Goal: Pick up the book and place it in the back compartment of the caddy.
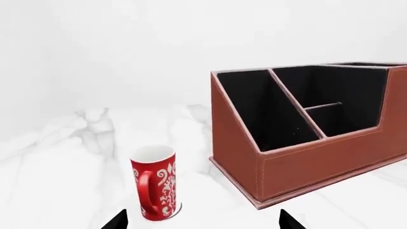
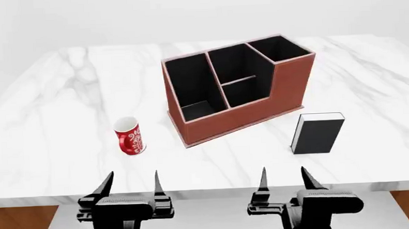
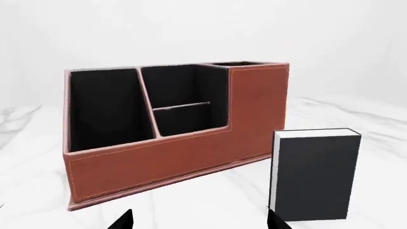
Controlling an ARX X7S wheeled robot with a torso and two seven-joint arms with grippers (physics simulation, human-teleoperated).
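The black book (image 2: 318,133) (image 3: 315,173) stands upright on the marble table, white page edges on top, to the right of the caddy. The reddish-brown caddy (image 2: 286,87) (image 3: 178,157) (image 1: 318,160) sits mid-table with black compartments, its taller end at the back right. My left gripper (image 2: 133,186) (image 1: 202,222) hovers open at the table's front edge, near the mug. My right gripper (image 2: 284,180) (image 3: 200,220) is open too, at the front edge, short of the book and empty.
A red-and-white patterned mug (image 2: 129,135) (image 1: 154,182) stands left of the caddy, ahead of my left gripper. The white marble table (image 2: 45,116) stretches wide on both sides; its front edge runs just past my fingertips.
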